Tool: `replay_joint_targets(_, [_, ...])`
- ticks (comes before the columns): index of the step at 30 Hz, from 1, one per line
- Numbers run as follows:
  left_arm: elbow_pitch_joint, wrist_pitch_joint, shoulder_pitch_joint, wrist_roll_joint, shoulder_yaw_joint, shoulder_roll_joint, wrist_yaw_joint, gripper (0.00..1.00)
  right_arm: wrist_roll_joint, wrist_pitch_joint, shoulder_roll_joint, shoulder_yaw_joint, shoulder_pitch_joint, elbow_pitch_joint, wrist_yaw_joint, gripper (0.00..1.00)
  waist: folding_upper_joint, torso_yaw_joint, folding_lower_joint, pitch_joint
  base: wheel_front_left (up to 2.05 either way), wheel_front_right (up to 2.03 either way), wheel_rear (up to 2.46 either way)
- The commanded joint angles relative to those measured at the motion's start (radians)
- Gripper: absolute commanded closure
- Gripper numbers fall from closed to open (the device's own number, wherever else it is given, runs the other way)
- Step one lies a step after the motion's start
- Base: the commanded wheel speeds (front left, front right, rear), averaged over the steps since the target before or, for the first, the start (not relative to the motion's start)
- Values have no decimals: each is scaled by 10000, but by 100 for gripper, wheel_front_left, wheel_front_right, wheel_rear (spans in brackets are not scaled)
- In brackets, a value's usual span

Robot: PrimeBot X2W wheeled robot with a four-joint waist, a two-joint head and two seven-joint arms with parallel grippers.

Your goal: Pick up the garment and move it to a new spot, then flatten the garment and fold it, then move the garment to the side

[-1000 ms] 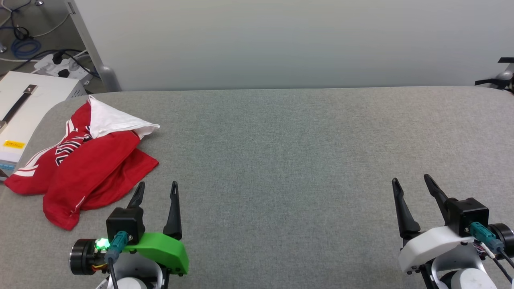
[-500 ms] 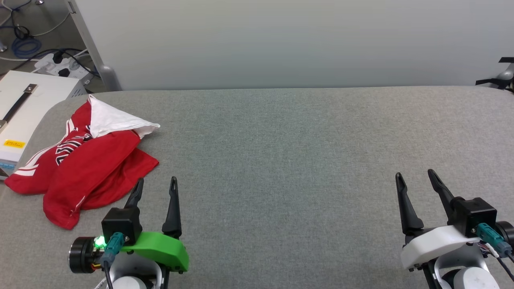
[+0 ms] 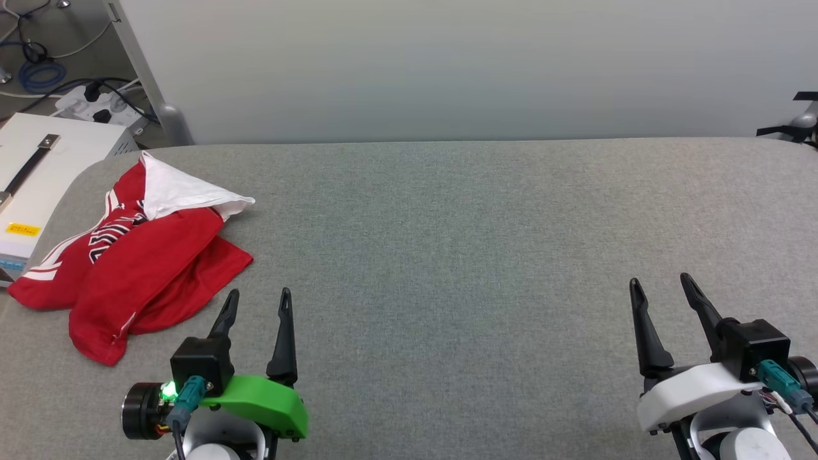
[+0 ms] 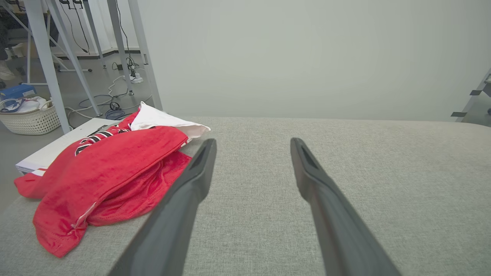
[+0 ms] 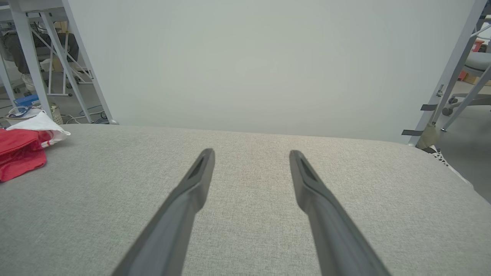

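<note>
The garment (image 3: pixel 144 259), a red jersey with a white sleeve and black lettering, lies crumpled at the table's left edge; it also appears as a red heap (image 4: pixel 107 172) in the left wrist view and at the far left (image 5: pixel 19 151) of the right wrist view. My left gripper (image 3: pixel 259 295) stands open just right of the garment's near corner, not touching it, with nothing between its fingers. My right gripper (image 3: pixel 660 281) is open and empty over bare table at the lower right. Both pairs of fingers point away from me.
The grey fabric-covered table (image 3: pixel 460 243) stretches wide between the grippers. A white panel (image 3: pixel 447 64) rises behind its far edge. A white box (image 3: pixel 38 172) sits beside the table's left edge, with cables and a power strip (image 3: pixel 96 105) on the floor.
My left gripper has shifted slightly right and back toward me. The right gripper has barely moved. The garment lies as before.
</note>
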Motion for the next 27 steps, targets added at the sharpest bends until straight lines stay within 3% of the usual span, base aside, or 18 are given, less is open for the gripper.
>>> replay_joint_targets(1, [60, -94, -39, -91, -36, -24, -58, 0, 34, -116, -2, -3, 0, 61, -4, 0, 0, -1, 0, -3, 0, 0, 0])
replay_joint_targets(27, [607, -630, -141, -503, -199, -34, -35, 0, 222, -646, -2, 33, 16, 423, -6, 0, 0, 131, 0, 39, 0, 0, 0])
